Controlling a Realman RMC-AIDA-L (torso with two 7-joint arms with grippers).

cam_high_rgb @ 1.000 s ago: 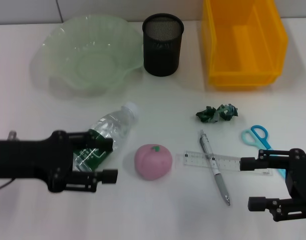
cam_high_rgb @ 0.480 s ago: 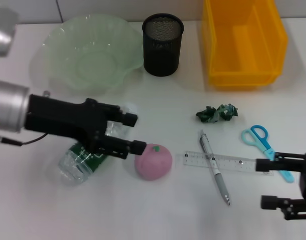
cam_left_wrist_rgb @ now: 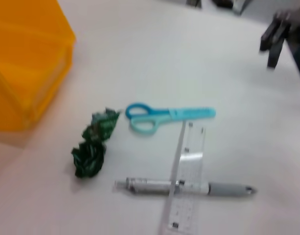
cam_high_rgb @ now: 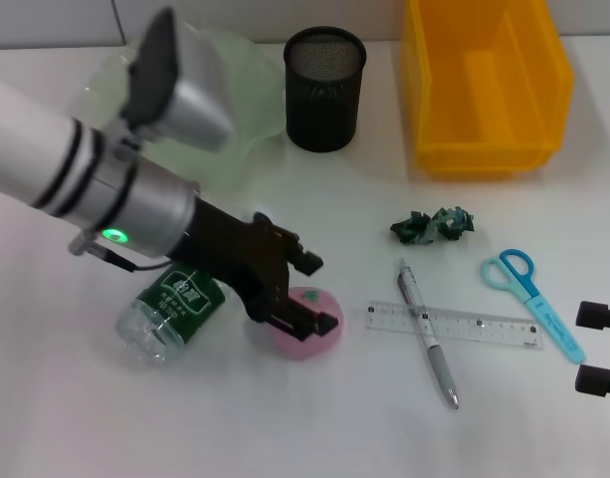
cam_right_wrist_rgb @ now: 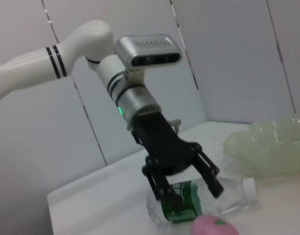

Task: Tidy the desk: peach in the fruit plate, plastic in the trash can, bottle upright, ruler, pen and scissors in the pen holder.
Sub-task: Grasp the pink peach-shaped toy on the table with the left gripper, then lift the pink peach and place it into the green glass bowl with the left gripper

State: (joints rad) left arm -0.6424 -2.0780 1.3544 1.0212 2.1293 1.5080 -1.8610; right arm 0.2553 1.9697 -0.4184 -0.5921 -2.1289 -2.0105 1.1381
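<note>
A pink peach (cam_high_rgb: 297,342) lies mid-table, and my left gripper (cam_high_rgb: 314,294) hangs open over it with one finger over it and the other beyond its back edge. From the right wrist view the left gripper (cam_right_wrist_rgb: 189,192) is above the peach (cam_right_wrist_rgb: 216,228) and the lying bottle (cam_right_wrist_rgb: 211,198). The bottle (cam_high_rgb: 173,309) lies on its side left of the peach. The green fruit plate (cam_high_rgb: 240,100) is partly hidden by the arm. Crumpled green plastic (cam_high_rgb: 432,225), scissors (cam_high_rgb: 528,296), ruler (cam_high_rgb: 464,326) and pen (cam_high_rgb: 431,344) lie to the right. My right gripper (cam_high_rgb: 586,347) is open at the right edge.
A black mesh pen holder (cam_high_rgb: 325,88) stands at the back centre, and a yellow bin (cam_high_rgb: 489,85) at the back right. The left wrist view shows the bin (cam_left_wrist_rgb: 27,73), plastic (cam_left_wrist_rgb: 93,144), scissors (cam_left_wrist_rgb: 164,115), ruler (cam_left_wrist_rgb: 189,161) and pen (cam_left_wrist_rgb: 150,185).
My left arm swung from over the bottle toward the right and now has its open gripper over the peach. The right gripper drew back toward the right edge.
</note>
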